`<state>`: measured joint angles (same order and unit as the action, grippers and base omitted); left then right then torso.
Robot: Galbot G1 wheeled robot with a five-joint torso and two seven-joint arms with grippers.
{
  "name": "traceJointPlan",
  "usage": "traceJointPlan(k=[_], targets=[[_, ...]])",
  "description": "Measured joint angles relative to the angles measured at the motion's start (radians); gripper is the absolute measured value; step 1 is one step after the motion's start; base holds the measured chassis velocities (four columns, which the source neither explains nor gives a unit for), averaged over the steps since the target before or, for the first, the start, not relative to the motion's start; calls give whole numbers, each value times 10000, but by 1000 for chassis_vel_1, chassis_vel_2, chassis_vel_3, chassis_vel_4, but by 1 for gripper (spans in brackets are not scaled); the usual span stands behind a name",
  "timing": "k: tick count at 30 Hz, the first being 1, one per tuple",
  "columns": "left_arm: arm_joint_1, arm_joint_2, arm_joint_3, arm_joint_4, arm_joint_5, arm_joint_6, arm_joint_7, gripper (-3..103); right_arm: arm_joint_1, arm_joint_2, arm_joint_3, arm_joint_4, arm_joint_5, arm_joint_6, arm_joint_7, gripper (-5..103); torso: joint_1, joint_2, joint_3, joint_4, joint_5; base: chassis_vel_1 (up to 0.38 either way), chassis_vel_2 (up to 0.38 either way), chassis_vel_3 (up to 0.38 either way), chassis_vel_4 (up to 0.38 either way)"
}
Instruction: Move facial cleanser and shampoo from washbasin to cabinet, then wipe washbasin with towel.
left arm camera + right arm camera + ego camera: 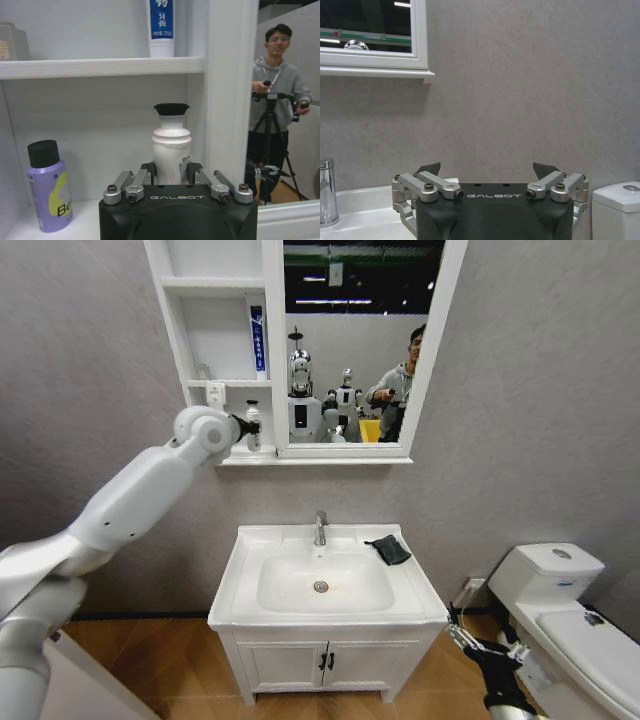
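My left gripper (245, 428) reaches into the bottom shelf of the white wall cabinet (220, 458). It is shut on a white bottle with a black cap (171, 140), which stands upright between its fingers (148, 169). A purple bottle with a black cap (49, 187) stands on the same shelf beside it. I cannot tell which one is the shampoo and which the facial cleanser. The dark towel (390, 549) lies on the washbasin (250, 612) at its back right corner. My right gripper (488, 172) hangs open and empty low beside the washbasin's right side (465, 628).
A blue-and-white toothpaste tube (161, 27) and a grey box (11, 42) stand on the shelf above. The chrome tap (320, 528) rises at the back of the bowl. A white toilet (560, 610) stands at the right, close to my right arm.
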<state>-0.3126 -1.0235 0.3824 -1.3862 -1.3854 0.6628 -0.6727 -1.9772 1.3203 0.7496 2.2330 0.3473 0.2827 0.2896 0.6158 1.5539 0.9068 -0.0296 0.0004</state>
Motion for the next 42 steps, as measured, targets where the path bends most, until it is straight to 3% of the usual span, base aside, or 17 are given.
traceJointPlan(k=[3, 5, 19, 22, 26, 28, 30, 34, 36, 37, 39, 40, 42], targets=[[-76, -250, -1, 562, 247, -78, 99, 33, 0, 1, 19, -54, 39, 34, -9, 100, 0, 0, 0, 4, -1, 0, 0, 0, 0], [-161, -675, -104, 1632, 661, -242, 246, 33, -29, 4, 124, -177, 176, 127, -68, 100, 1, 0, 1, 8, -4, 0, 0, 0, 0], [194, -1043, -383, 2215, 1126, -415, 482, 30, -110, -17, 423, -372, 405, 290, -183, 100, -1, 1, -3, 6, -3, 0, 0, 0, 0], [388, -872, -371, 1977, 1180, -384, 611, 45, -149, -7, 433, -384, 393, 324, -201, 100, -1, 0, -1, 4, -7, 0, 0, 0, 0], [665, -611, -386, 1465, 1178, -381, 649, 57, -161, -8, 460, -415, 393, 354, -201, 100, -1, 1, -1, 6, -5, 0, 0, 0, 0], [906, -360, -409, 885, 1173, -398, 689, 62, -169, -9, 481, -445, 395, 376, -201, 100, 0, 0, -1, 6, -7, 0, 0, 0, 0], [1511, 272, -540, -548, 1165, -468, 709, 72, -172, -9, 466, -493, 370, 398, -200, 100, -1, 1, -2, 3, -4, 0, 0, 0, 0], [2165, 877, -834, -1628, 985, -634, 703, 84, -149, -12, 418, -489, 356, 384, -200, 100, -2, 1, -3, 2, -4, 0, 0, 0, 0], [3157, 1844, -1341, -2911, 858, -897, 844, 93, -101, -45, 386, -442, 425, 272, -220, 100, -1, 1, -3, 6, -12, 0, 0, 0, 0], [3157, 1844, -1341, -2911, 858, -897, 844, 93, -101, -45, 386, -442, 425, 272, -220, 100, -1, 1, -3, 6, -12, 0, 0, 0, 0], [4751, 3213, -2150, -4401, 1520, -1440, 1647, 99, -15, -103, 416, -441, 639, 163, -227, 100, -3, 1, -3, 8, -4, 0, 0, 0, 0], [4751, 3213, -2150, -4401, 1520, -1440, 1647, 99, -15, -103, 416, -441, 639, 163, -227, 100, -3, 1, -3, 8, -4, 0, 0, 0, 0], [6983, 4205, -3567, -5333, 2728, -2189, 2780, 100, 180, -141, 484, -504, 837, 201, -226, 100, -3, 2, -4, 10, -7, 0, 0, 0, 0]])
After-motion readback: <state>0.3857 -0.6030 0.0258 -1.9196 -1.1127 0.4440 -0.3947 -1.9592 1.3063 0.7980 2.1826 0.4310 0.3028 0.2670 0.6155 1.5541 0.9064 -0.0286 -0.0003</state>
